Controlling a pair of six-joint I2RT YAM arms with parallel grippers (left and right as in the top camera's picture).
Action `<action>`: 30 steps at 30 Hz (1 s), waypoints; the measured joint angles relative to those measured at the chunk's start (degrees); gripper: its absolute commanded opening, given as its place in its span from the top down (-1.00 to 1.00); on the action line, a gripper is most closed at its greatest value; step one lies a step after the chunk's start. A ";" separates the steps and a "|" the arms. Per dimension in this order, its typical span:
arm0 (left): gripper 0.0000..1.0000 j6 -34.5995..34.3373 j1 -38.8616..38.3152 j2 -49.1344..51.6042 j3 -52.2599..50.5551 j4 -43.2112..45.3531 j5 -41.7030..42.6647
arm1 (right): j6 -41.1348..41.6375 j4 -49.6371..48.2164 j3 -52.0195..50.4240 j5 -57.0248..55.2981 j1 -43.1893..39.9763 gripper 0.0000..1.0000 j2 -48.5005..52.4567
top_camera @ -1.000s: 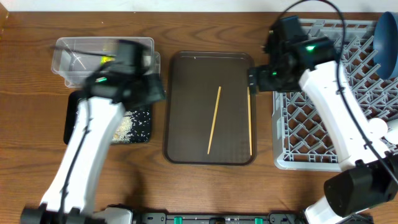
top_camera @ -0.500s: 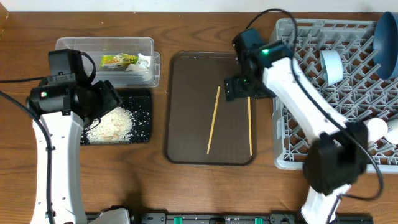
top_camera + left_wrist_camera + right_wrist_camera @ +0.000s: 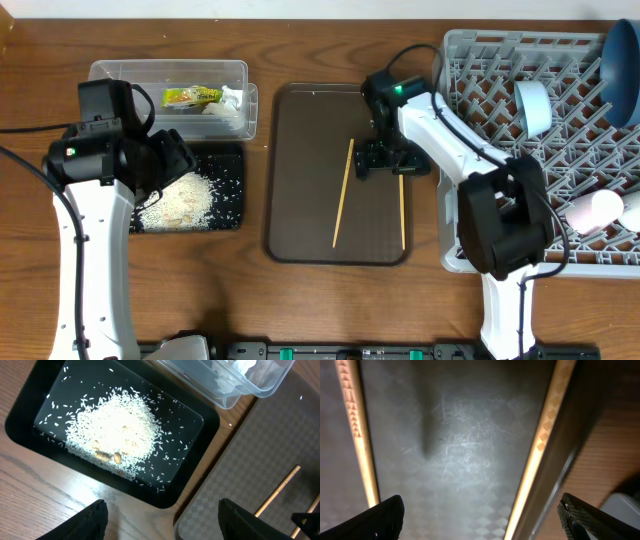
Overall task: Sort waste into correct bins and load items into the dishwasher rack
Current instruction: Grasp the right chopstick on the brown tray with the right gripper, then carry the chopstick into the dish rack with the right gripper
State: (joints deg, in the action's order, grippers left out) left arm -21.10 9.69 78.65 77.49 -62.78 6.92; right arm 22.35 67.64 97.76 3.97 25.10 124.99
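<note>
Two wooden chopsticks lie on the brown serving tray (image 3: 300,150): one (image 3: 343,192) in the middle, one (image 3: 402,205) by the right rim. My right gripper (image 3: 385,162) hangs low between them, open and empty; the right wrist view (image 3: 485,522) shows the chopsticks at left (image 3: 357,435) and right (image 3: 542,445). My left gripper (image 3: 172,160) is open and empty over the black tray (image 3: 228,215), which holds rice (image 3: 180,198) (image 3: 115,435). The clear tub (image 3: 110,75) holds the snack wrapper (image 3: 192,97) and tissue (image 3: 228,105). The grey rack (image 3: 500,190) holds the dark-blue dish (image 3: 620,70), light-blue bowl (image 3: 533,108) and pink cup (image 3: 592,210).
The rack stands just right of the brown tray. The tub (image 3: 225,390) and black tray (image 3: 30,415) lie just left of the brown tray (image 3: 260,470), with bare wooden table (image 3: 330,310) in front of them.
My right gripper has moved from the rack's left edge down over the brown tray, between the chopsticks. My left arm swung left off the tub and black tray, uncovering them, then stayed still.
</note>
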 measured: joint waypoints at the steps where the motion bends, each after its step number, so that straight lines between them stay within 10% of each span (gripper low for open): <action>1: -0.46 -0.02 0.00 0.00 0.00 0.00 -0.02 | 0.07 -0.24 0.00 0.04 0.00 -0.93 0.46; 17: -0.46 0.00 0.00 0.00 -0.02 0.00 -0.02 | 2.54 -1.11 0.55 -0.76 1.62 -0.57 4.61; 30: -0.46 0.00 0.00 0.00 -0.02 0.00 -0.02 | 2.97 0.22 1.14 -0.76 3.15 0.83 5.05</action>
State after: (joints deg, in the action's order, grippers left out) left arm -21.10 9.69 78.65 77.47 -62.78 6.90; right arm 25.32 67.85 98.89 3.20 28.25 130.04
